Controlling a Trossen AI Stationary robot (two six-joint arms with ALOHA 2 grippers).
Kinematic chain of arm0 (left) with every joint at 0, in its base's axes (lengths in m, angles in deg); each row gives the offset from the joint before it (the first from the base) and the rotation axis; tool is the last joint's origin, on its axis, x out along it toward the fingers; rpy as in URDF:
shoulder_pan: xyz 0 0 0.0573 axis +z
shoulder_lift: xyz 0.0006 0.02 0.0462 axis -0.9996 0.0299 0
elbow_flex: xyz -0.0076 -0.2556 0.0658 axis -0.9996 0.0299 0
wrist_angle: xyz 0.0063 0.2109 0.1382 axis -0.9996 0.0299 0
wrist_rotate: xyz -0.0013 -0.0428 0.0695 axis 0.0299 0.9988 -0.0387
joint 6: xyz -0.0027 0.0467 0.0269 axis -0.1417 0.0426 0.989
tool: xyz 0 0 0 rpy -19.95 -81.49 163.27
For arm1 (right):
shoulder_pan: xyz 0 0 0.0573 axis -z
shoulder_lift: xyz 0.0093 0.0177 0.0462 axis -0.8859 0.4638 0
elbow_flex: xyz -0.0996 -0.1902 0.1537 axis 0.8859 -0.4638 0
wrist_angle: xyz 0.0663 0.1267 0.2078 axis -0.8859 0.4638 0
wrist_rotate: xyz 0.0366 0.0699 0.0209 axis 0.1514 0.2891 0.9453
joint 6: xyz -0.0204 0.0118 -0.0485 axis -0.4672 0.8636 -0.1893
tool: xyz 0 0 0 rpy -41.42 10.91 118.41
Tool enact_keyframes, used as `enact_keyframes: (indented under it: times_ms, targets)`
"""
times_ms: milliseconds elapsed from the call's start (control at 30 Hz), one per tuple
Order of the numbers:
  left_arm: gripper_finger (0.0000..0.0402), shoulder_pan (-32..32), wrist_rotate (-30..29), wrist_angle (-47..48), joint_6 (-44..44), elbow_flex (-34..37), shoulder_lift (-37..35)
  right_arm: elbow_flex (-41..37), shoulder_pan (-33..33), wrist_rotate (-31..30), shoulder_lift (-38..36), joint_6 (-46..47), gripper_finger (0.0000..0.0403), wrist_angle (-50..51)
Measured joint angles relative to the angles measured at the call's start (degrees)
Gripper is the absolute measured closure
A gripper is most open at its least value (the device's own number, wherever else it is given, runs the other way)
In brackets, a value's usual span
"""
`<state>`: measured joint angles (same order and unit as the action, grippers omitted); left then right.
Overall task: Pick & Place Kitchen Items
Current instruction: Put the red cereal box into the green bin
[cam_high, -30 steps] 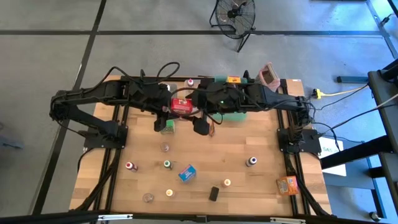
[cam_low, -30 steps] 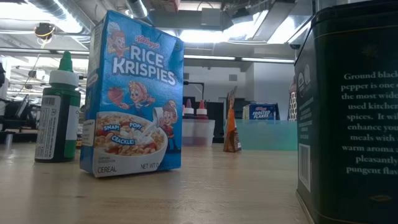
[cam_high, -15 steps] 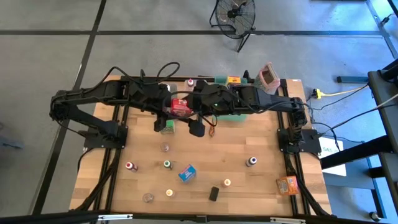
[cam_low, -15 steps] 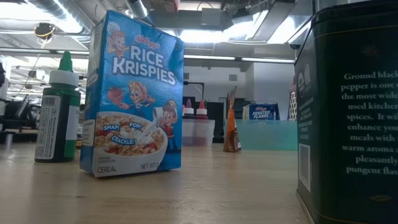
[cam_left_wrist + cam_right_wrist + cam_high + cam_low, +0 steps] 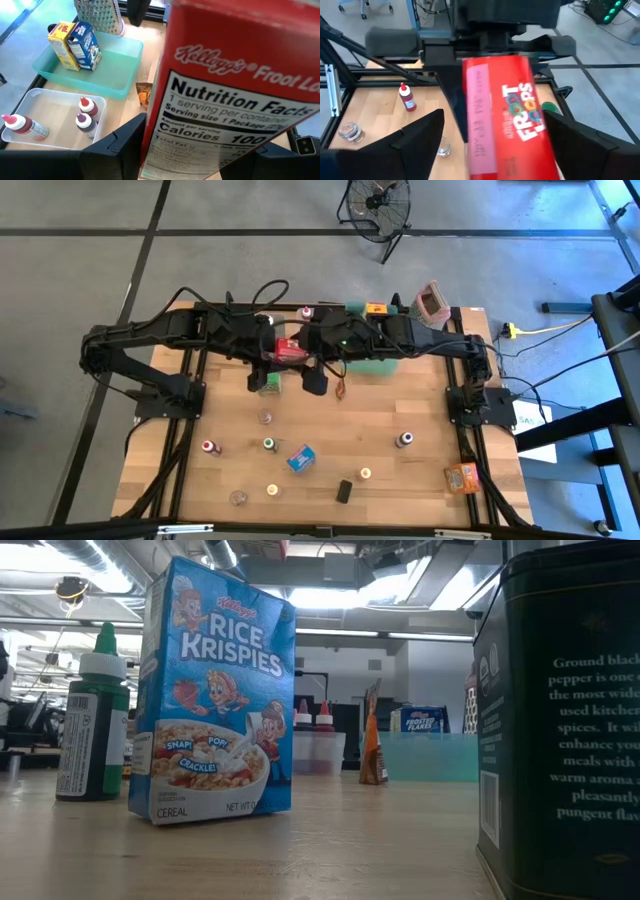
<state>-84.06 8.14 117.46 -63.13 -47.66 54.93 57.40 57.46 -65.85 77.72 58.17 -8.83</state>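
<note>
A red Froot Loops box (image 5: 290, 349) is held above the table's far middle by my left gripper (image 5: 197, 152), which is shut on it. It fills the left wrist view (image 5: 225, 90). My right gripper (image 5: 497, 145) is open and faces the left one. Its two fingers stand on either side of the box's free end (image 5: 515, 140) without touching it. In the high view the right gripper (image 5: 310, 362) sits just right of the box. Other small bottles, jars and boxes stand scattered on the table. My left gripper pinches the red box between its two fingers, one finger (image 5: 125, 142) on each side. The nutrition panel (image 5: 210, 115) faces the wrist camera. The fingers come slanting down from the table's left, at the box's left end (image 5: 487, 67). The box is lifted clear of the table.
Right of the grippers are a green tray (image 5: 107, 82) holding two small boxes, and a grater; behind the grippers is a clear bin (image 5: 45, 107) with bottles. An orange sachet (image 5: 341, 390) lies below. A blue box (image 5: 300, 458), a black tin (image 5: 343, 491) and bottles stand nearer.
My right gripper has moved toward the table's left, up to the red box, so its open fingers now flank the box's free end. The box has turned slightly in the left gripper's hold. The left arm has stayed in place.
</note>
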Motion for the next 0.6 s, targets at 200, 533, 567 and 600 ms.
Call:
enact_keyframes:
  times_ms: [200,533,567,600]
  targets:
    - [0.0206,0.0,0.0,0.0,0.0,0.0,0.0,0.0,0.39,1.59,0.0,-0.01,0.0114,0.1]
    - [0.0206,-0.02,0.26,0.05,0.61,0.0,0.0,0.0,0.42,4.08,0.38,0.0,0.017,0.13]
    - [0.0206,-0.02,0.26,0.06,0.59,0.0,0.0,0.0,0.42,4.07,0.56,-0.01,0.0175,-0.01]
    - [0.0206,-0.02,0.26,0.13,0.61,0.0,0.0,0.0,0.44,4.07,0.7,0.0,0.018,-0.09]
